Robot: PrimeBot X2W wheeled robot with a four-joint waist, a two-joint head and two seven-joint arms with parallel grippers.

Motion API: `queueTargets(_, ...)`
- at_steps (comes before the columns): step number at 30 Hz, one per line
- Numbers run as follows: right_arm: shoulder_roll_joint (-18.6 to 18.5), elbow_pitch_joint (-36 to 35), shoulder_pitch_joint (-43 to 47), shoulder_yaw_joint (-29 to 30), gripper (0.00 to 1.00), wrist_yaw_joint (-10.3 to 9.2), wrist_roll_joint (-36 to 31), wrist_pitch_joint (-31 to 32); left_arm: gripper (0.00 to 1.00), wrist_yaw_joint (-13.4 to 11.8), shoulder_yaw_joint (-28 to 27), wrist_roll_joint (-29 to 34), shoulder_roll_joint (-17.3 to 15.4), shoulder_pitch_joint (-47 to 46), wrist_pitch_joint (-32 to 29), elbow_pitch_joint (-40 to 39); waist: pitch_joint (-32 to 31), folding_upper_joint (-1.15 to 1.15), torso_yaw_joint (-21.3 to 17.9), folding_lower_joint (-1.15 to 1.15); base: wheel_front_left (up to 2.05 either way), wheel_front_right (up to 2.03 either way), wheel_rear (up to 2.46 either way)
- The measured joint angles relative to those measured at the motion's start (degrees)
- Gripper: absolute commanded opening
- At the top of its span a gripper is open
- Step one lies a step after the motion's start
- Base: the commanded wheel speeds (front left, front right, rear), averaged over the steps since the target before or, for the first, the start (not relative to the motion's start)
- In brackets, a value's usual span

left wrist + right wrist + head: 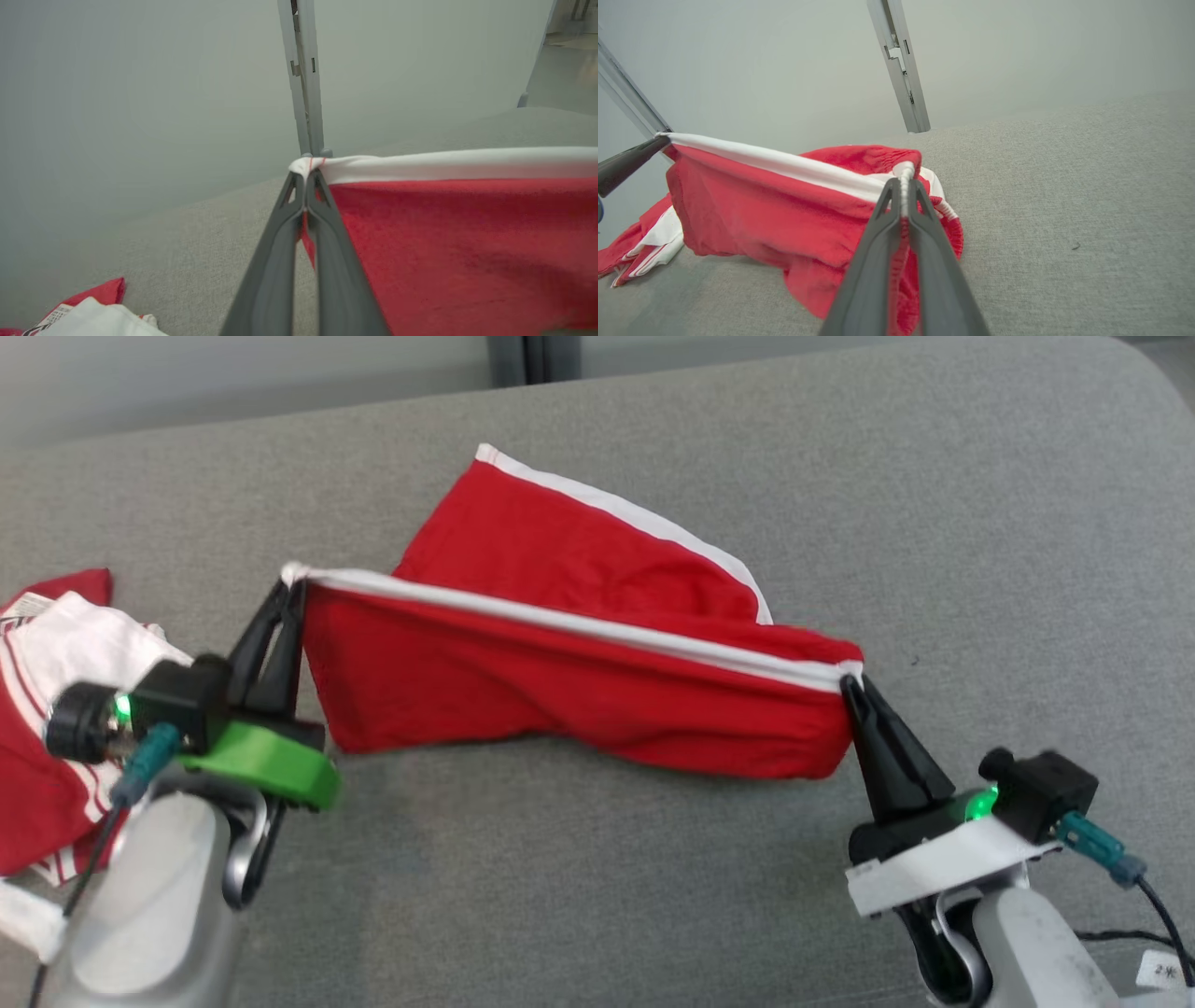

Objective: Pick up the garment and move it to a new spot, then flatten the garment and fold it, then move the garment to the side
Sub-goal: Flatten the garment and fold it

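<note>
The garment (579,681) is red with white trim, stretched above the grey surface between my two grippers. My left gripper (291,581) is shut on its left corner, where the white edge bunches at the fingertips. My right gripper (851,674) is shut on the right corner. The white band runs taut between them and the red cloth hangs below, its far part lying on the surface. In the left wrist view the left gripper (307,173) pinches the white hem of the garment (458,242). In the right wrist view the right gripper (904,179) clamps the garment (784,210) at its trim.
A second heap of red and white clothing (47,709) lies at the left edge, partly behind my left arm; the same clothing (640,242) is in the right wrist view. The grey upholstered surface (980,551) extends to the right and back. A grey metal post (303,74) stands behind it.
</note>
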State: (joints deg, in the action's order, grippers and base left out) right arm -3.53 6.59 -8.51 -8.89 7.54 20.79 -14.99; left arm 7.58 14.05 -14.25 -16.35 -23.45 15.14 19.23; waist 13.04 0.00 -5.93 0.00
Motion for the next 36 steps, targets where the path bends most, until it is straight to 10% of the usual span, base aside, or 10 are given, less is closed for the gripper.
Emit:
queueTargets(11,0.65,0.53,-9.3,-0.43,0.0,0.0,6.16,-0.01,0.0,0.0,14.12,-4.88,-4.72,-24.32,-0.02,14.41,10.96,0.0,-4.01,0.0,0.0,0.0,0.0)
queueTargets(31,0.68,1.78,-18.08,-7.27,0.0,0.0,11.51,0.0,0.0,-0.6,19.08,-1.66,-1.89,-40.38,-0.25,34.9,19.51,0.0,-10.7,0.0,0.0,0.0,0.0)
queueTargets(32,0.69,1.94,-18.24,-7.24,0.15,0.0,11.49,0.0,0.0,-0.6,19.09,-1.66,-1.64,-40.41,-0.18,35.09,19.36,0.0,-10.5,0.0,0.0,0.0,0.0)
queueTargets(33,0.7,2.11,-18.26,-7.23,0.47,0.0,11.47,-0.01,0.12,-0.6,19.03,-1.69,-1.41,-40.47,-0.18,35.19,19.21,0.0,-10.29,0.0,0.0,0.0,0.0)
queueTargets(34,0.71,2.19,-18.27,-7.1,1.0,0.0,11.28,0.0,0.47,-0.6,18.76,-1.8,-1.22,-40.49,-0.18,35.02,19.09,0.0,-10.15,0.0,0.0,0.0,0.0)
queueTargets(35,0.7,2.24,-18.29,-6.8,1.0,0.0,10.93,-0.01,1.0,-0.6,18.36,-1.99,-1.03,-40.49,-0.12,34.61,18.93,0.0,-9.98,0.0,0.0,0.0,0.0)
queueTargets(36,0.74,2.22,-18.29,-6.22,1.0,0.0,10.67,-0.01,1.0,-0.6,17.88,-2.31,-0.97,-40.49,-0.11,33.89,18.79,0.0,-9.83,0.0,0.0,0.0,0.0)
